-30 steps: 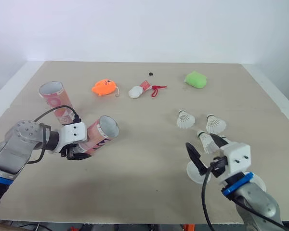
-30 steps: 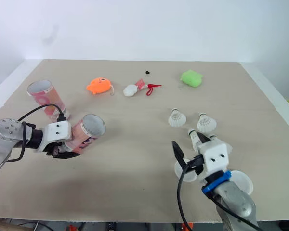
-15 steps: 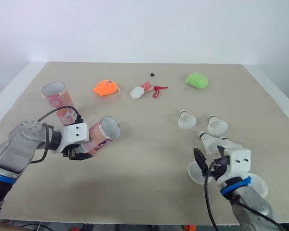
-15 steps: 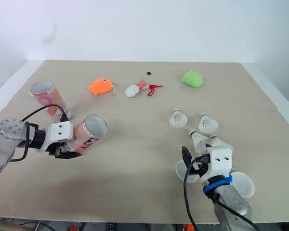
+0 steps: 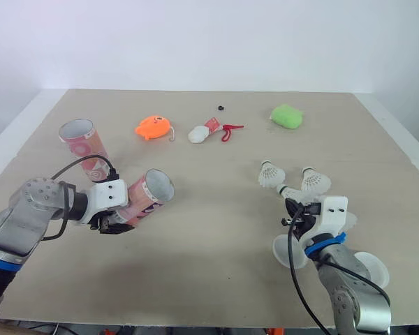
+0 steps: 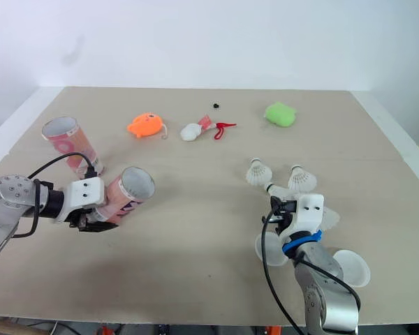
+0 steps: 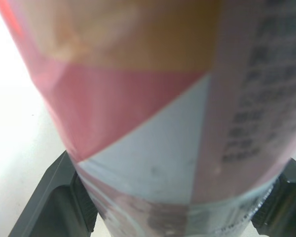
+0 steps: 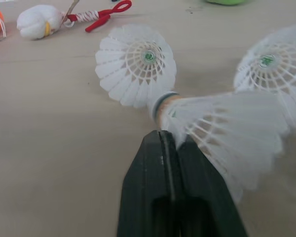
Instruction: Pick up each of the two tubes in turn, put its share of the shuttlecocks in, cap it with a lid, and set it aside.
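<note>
Forward from beside the lids (image 5: 369, 269) the right gripper (image 8: 168, 136) has gone to the shuttlecocks, and its fingers now press together on the skirt of one shuttlecock (image 8: 222, 128) just behind the cork, which points leftward and slightly ahead, close by the two loose shuttlecocks (image 5: 269, 174). The left gripper (image 5: 112, 220) is clamped round a tube (image 5: 145, 197), held tilted off the table (image 5: 216, 230), long axis slanting up with the open mouth toward the right arm. Bare table lies between mouth and shuttlecock, well apart, while the second tube (image 5: 84, 148) stands behind, nearer the left edge.
</note>
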